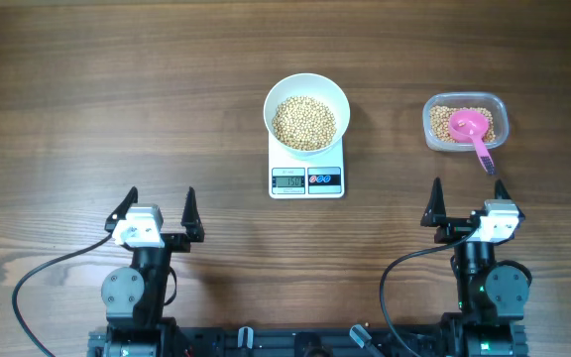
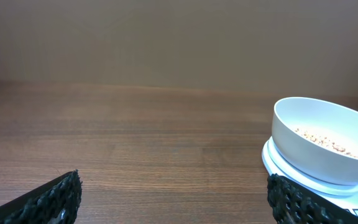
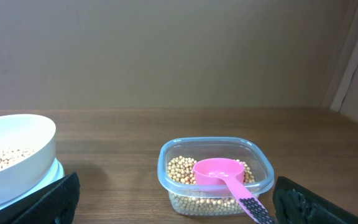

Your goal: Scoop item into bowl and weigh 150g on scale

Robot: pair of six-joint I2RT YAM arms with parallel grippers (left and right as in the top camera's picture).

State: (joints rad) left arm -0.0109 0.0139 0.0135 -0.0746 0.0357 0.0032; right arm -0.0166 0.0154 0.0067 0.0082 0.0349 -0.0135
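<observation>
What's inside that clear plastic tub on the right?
Tan beans and a pink scoop, its handle sticking out over the tub rim. Whatever lies beneath the beans and scoop is covered.

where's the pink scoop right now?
Overhead, right side: the pink scoop lies in the clear container on the beans, handle poking over its near rim, just ahead of the right gripper.

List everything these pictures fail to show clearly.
- Overhead: the digits on the display of the scale are too small to read surely.
- Left wrist: the bowl covers most of the scale; the frame edge cuts both.
- Right wrist: the pink scoop hides the beans beneath it; its handle end runs off the bottom edge.
</observation>
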